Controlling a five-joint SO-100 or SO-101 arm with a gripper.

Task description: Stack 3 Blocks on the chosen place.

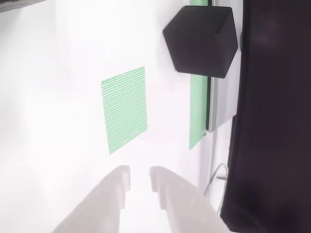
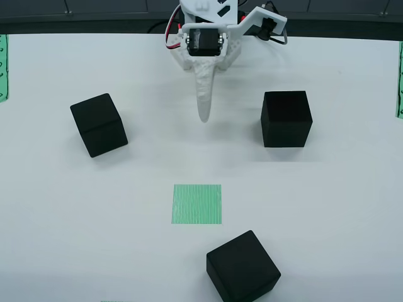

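From above I see 3 blocks: the left block (image 2: 99, 124), the right block (image 2: 286, 118) and the near block (image 2: 243, 267), all apart from the green patch (image 2: 197, 204). My gripper (image 1: 140, 177) is empty, fingers narrowly parted.

Gripper-mounted view: two white fingers (image 1: 112, 194) at bottom, tips apart with narrow gap, nothing between; gripper (image 1: 140, 175) above bare white table (image 1: 48, 97). Green striped square patch (image 1: 124, 109) just ahead of tips, nothing on it. One black cube (image 1: 201, 41) upper right, overlapping narrow green striped strip (image 1: 198, 111) with grey rail (image 1: 212, 104). Large black panel (image 1: 272, 116) along right edge. Thin white cable (image 1: 217, 175) by panel foot.
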